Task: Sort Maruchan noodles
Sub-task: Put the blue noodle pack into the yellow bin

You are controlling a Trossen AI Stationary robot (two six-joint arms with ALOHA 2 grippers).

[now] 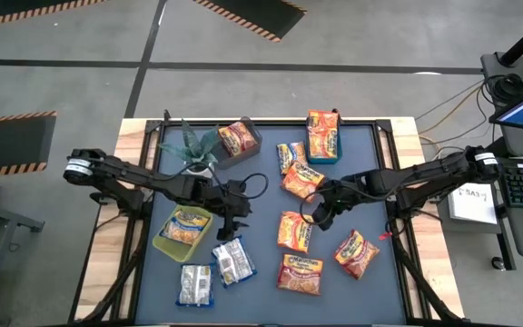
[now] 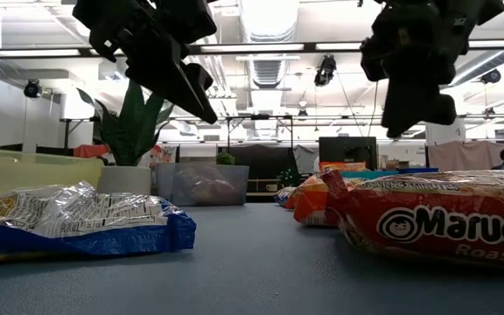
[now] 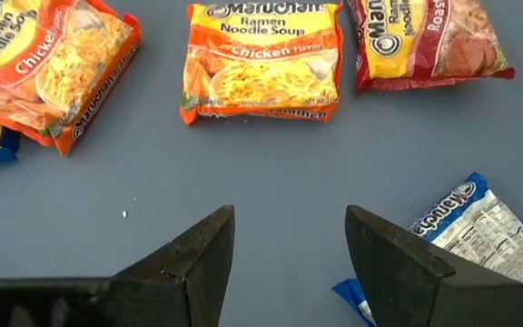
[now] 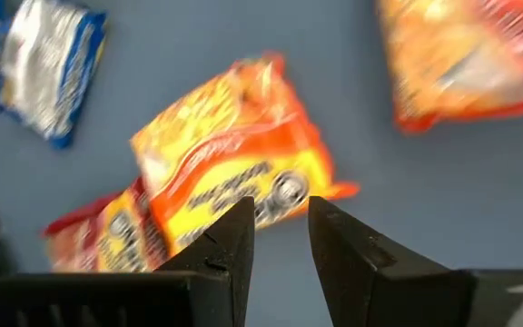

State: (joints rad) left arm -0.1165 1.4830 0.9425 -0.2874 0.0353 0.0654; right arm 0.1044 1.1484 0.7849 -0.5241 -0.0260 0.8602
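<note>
Several Maruchan noodle packets lie flat on the blue mat [image 1: 261,195]. Orange ones [image 1: 294,231] [image 1: 300,179] [image 1: 357,252] are spread over the middle and right. Two whitish-blue ones [image 1: 232,262] [image 1: 195,284] lie near the front left. My left gripper [image 3: 289,218] hangs open above bare mat at centre left [image 1: 236,218], beside a whitish-blue packet [image 3: 479,232]. My right gripper [image 4: 280,209] hovers above the mat at centre right [image 1: 319,211], over the edge of an orange packet [image 4: 234,173]. Its fingers stand a narrow gap apart with nothing between them.
A yellow-green bin [image 1: 163,243] at the left holds a yellow packet. A grey bin [image 1: 254,136] and a teal bin [image 1: 323,159] at the back each hold orange packets. A potted plant [image 1: 193,150] stands at the back left, close to my left arm.
</note>
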